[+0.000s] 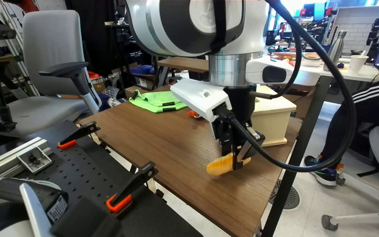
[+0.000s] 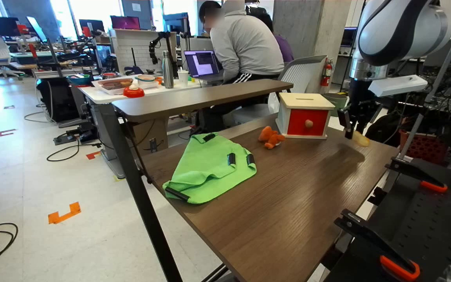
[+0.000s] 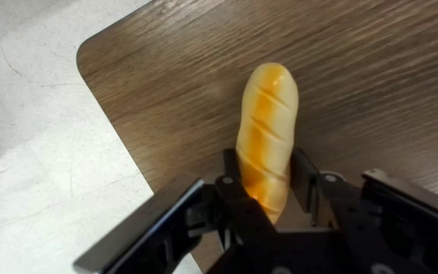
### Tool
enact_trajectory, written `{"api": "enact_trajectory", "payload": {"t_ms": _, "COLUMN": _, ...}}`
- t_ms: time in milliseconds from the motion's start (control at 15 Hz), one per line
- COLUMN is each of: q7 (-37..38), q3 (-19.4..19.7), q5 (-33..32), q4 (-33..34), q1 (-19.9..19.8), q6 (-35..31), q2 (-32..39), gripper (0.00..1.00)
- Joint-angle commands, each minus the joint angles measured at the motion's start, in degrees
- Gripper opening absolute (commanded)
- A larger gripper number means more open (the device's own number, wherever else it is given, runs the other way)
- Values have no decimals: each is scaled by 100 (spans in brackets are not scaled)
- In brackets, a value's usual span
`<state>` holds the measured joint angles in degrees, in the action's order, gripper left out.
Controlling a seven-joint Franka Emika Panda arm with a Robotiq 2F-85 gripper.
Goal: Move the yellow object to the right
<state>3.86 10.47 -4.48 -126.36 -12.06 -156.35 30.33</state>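
Counter (image 1: 163, 141): brown wood-grain, beneath the hand (image 3: 265, 161).
Yellow object (image 3: 268, 118): between the hand's fingers (image 3: 303, 175), its ends jutting out past them.
Hand: closed partway, gripping the yellow object from both sides.

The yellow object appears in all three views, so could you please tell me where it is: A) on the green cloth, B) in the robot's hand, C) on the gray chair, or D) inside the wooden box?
B, since the wrist view shows the yellow object clasped by the hand from both sides.
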Motion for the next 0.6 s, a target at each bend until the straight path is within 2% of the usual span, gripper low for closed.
{"api": "enact_trajectory", "payload": {"t_ms": 0, "q7": -410, "q3": -40, "q5": 122, "q4": 82, "q1": -155, "q6": 241, "q2": 26, "gripper": 12}}
{"api": "enact_trajectory", "payload": {"t_ms": 533, "q7": -399, "q3": 142, "q5": 38, "q4": 349, "q1": -146, "q6": 597, "q2": 326, "gripper": 12}}
